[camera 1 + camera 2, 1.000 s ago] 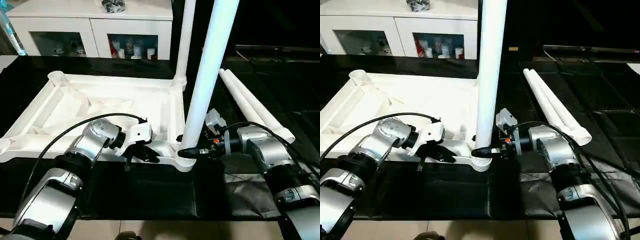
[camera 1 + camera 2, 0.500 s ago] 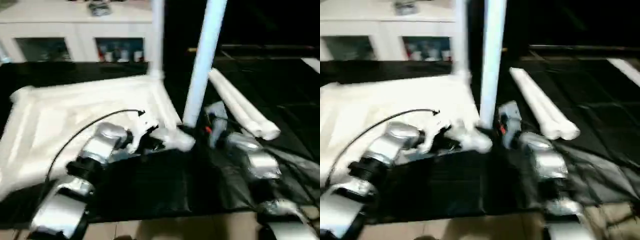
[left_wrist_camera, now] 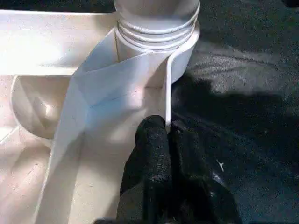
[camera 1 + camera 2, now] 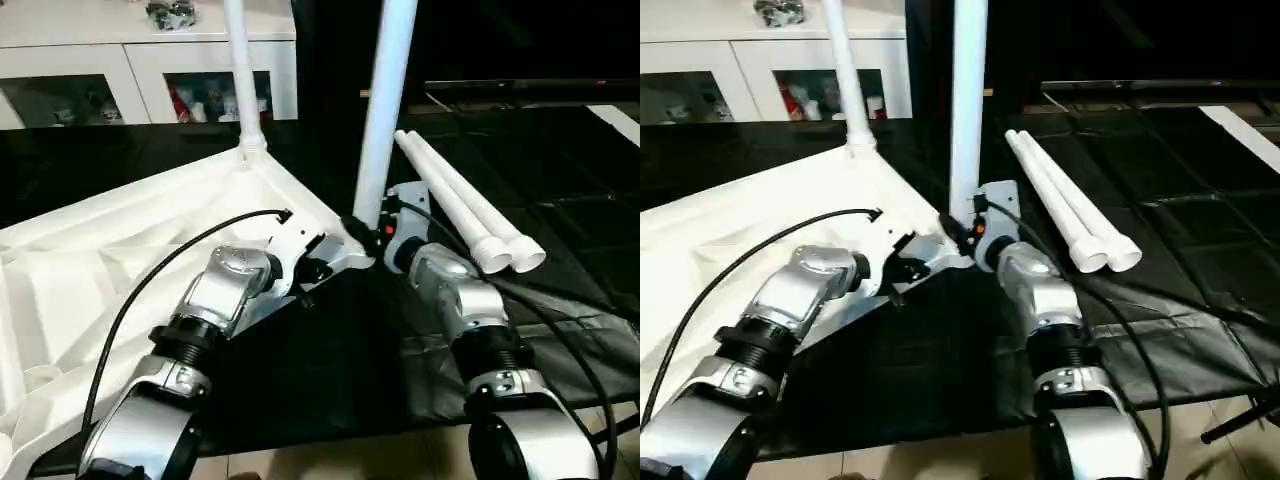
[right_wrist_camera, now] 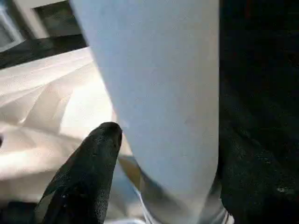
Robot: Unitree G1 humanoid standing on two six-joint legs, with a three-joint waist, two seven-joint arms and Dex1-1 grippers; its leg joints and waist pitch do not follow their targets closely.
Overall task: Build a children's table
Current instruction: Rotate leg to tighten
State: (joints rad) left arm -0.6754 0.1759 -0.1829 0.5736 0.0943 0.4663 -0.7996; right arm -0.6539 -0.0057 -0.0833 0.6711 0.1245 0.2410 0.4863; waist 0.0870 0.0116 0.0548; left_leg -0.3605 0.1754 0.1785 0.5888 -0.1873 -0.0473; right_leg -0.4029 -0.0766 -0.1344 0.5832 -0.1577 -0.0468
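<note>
Tabletop [image 4: 120, 260] underside up; two fitted legs [image 4: 385, 100] vertical.

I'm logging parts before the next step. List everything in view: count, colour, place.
Table top: one, white, upside down on the black mat, ribbed side up.
Fitted legs: two, white, upright in corner sockets, near and far.
Loose legs: two, white, side by side on the mat, right of the top.
Mat: black, under everything.
Cabinet: one, white, glass doors, behind.
Left gripper: shut on the top's rim.
Right gripper: fingers either side of the near leg's base.
</note>
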